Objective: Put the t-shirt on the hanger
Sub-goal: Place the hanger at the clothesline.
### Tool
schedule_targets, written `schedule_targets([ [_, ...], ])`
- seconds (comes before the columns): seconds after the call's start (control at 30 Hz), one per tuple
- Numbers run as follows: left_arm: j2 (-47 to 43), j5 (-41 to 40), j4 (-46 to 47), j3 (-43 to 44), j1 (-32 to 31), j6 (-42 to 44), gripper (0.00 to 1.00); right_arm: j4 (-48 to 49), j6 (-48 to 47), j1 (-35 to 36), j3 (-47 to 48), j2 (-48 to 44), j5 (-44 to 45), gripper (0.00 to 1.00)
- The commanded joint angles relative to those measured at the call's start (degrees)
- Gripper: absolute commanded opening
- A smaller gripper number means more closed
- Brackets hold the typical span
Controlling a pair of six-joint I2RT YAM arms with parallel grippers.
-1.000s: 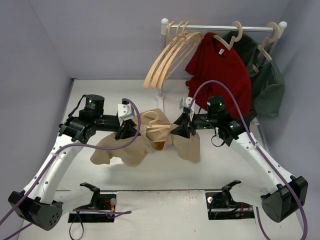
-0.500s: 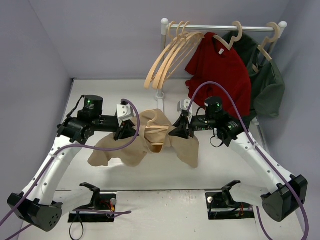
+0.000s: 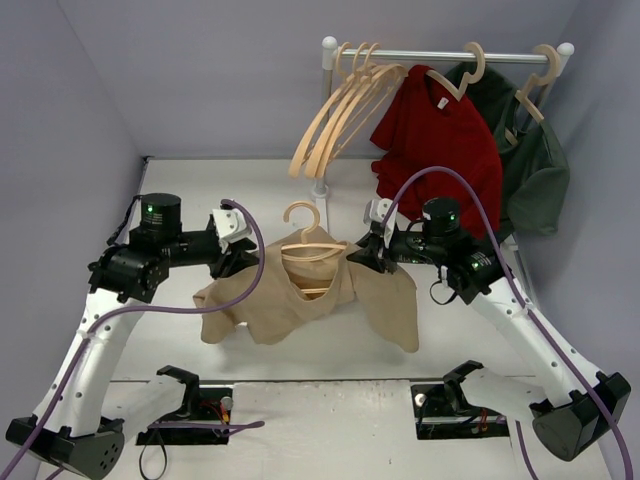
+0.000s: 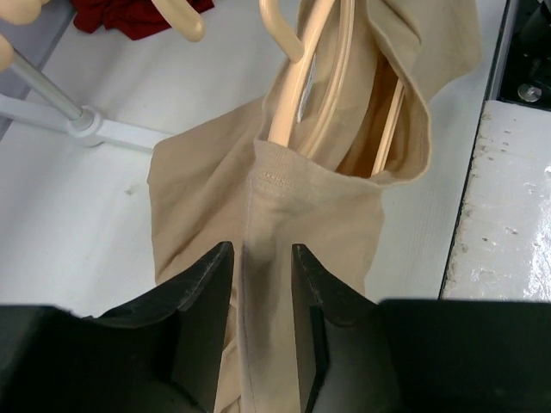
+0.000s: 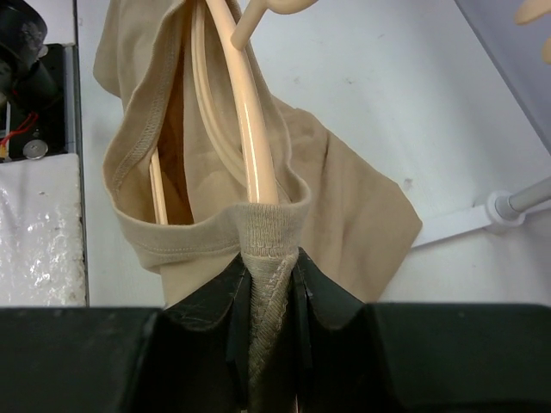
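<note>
The tan t-shirt (image 3: 300,305) hangs spread between my two grippers above the table. The pale wood hanger (image 3: 300,218) sits inside it, with its hook sticking up out of the neck opening. My left gripper (image 3: 243,262) is opening around the shirt's shoulder fabric, and the fabric fills the gap between the jaws in the left wrist view (image 4: 261,262). My right gripper (image 3: 362,255) is shut on the ribbed collar (image 5: 269,232). In the right wrist view a hanger arm (image 5: 250,112) runs down into the collar. The hanger arms (image 4: 297,86) also show inside the neck in the left wrist view.
A clothes rack (image 3: 440,55) stands at the back. It holds several spare wood hangers (image 3: 330,115), a dark red t-shirt (image 3: 440,140) and a dark green garment (image 3: 535,160). Its post (image 3: 321,188) stands just behind the held shirt.
My grippers have moved apart, the left one leftward, pulling the shirt out flat. The hanger hook has come up out of the neck opening and now stands in plain view.
</note>
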Motion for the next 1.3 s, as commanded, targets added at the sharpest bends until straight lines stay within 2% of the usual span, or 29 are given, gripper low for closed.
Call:
schedule_targets([
  [0.0,-0.5,-2.5,0.9,4.3,0.4,0.6,0.32,4.1,-0.2,-0.6,3.1,-1.4,1.6,0.0],
  [0.07,-0.7,-4.5,0.8,5.7,0.4,-0.4,0.34,4.1,-0.3,-0.7,4.1,-1.3,2.1,0.0],
  [0.13,-1.5,-9.9,0.8,8.5,0.4,-2.6,0.35,4.4,-0.9,-0.5,6.1,-1.0,2.4,0.0],
  [0.23,-2.5,-21.4,2.0,13.0,0.4,-8.2,0.37,4.4,-1.6,-0.4,9.9,-0.4,3.3,0.0],
  [0.3,-3.0,-32.7,2.8,16.0,0.4,-12.7,0.38,4.6,-2.2,-0.1,12.8,0.5,4.3,0.0],
  [0.5,-4.2,-51.9,2.8,22.4,0.4,-20.7,0.43,8.3,-4.9,4.6,21.2,3.1,13.5,0.0],
  [0.6,-4.9,-58.0,2.7,24.3,0.4,-21.8,0.44,10.0,-8.0,7.3,29.5,6.2,18.8,0.0],
  [0.63,-5.0,-60.0,2.7,25.2,0.4,-22.1,0.45,10.7,-9.0,7.9,34.9,8.3,20.3,0.0],
  [0.7,-5.5,-62.9,2.6,25.8,0.4,-22.3,0.45,12.0,-9.5,8.3,44.0,12.4,20.7,0.0],
  [0.87,-7.7,-67.1,2.8,24.9,0.4,-22.6,0.45,12.7,-7.5,9.8,52.5,18.9,16.3,0.0],
  [0.9,-8.0,-67.6,2.8,24.7,0.4,-22.5,0.45,13.2,-7.3,10.1,52.1,19.3,19.3,0.0],
  [1.0,-8.6,-68.4,2.7,24.6,0.4,-22.2,0.45,23.2,-3.0,10.3,46.5,17.6,26.3,0.0],
  [1.1,-8.9,-69.1,2.9,24.7,0.4,-22.3,0.45,25.4,-0.2,9.5,45.0,17.3,21.6,0.0],
  [1.2,-9.7,-70.3,3.2,24.4,0.4,-22.3,0.45,20.5,1.7,8.2,43.9,16.0,11.6,0.0],
  [1.27,-10.5,-70.8,4.0,23.5,0.4,-22.3,0.45,18.8,1.5,8.3,38.0,12.7,10.3,0.0],
])
